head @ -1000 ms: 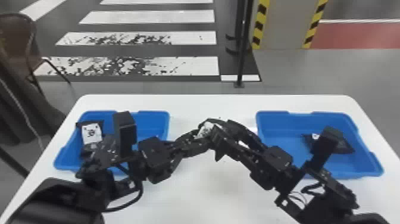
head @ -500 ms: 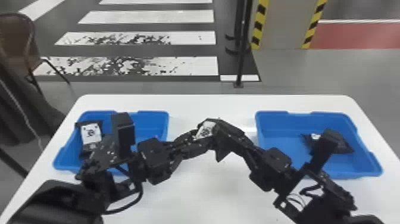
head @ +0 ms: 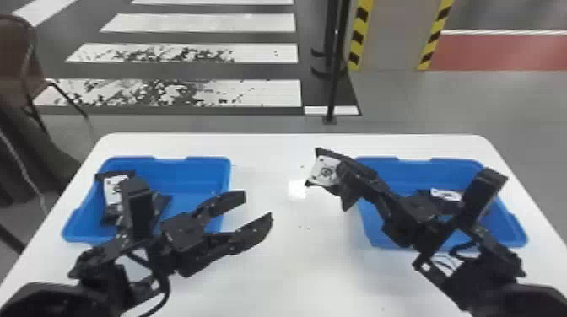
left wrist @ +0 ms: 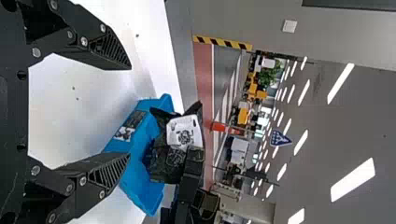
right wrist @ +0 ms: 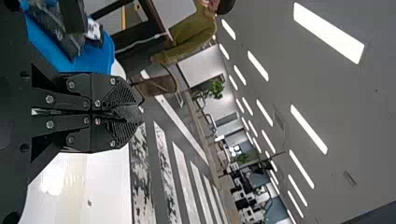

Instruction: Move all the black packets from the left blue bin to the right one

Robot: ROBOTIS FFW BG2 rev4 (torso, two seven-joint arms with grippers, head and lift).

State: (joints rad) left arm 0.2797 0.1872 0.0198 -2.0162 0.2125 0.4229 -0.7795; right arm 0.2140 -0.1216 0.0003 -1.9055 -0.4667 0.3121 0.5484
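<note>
My left gripper (head: 259, 206) stands open over the table's middle, beside the left blue bin (head: 190, 159); in the left wrist view the left gripper (left wrist: 128, 112) has nothing between its fingers. Near the right blue bin's (head: 512, 236) left edge, my right gripper (head: 344, 181) is shut on a black packet with a white label (head: 325, 170), held above the table. The right gripper (right wrist: 135, 112) has its fingertips together in the right wrist view. Black packets (head: 113, 189) lie in the left bin, partly behind the left arm. Another packet (head: 446, 194) lies in the right bin.
A white table (head: 295, 274) carries both bins, with bare surface between them. Past its far edge stands a dark pole (head: 333, 84) on the floor. A brown chair (head: 17, 63) is at the far left.
The two grippers, earlier together at the packet over the table's middle, are now apart. My left gripper has opened and drawn back left; my right has moved right with the packet.
</note>
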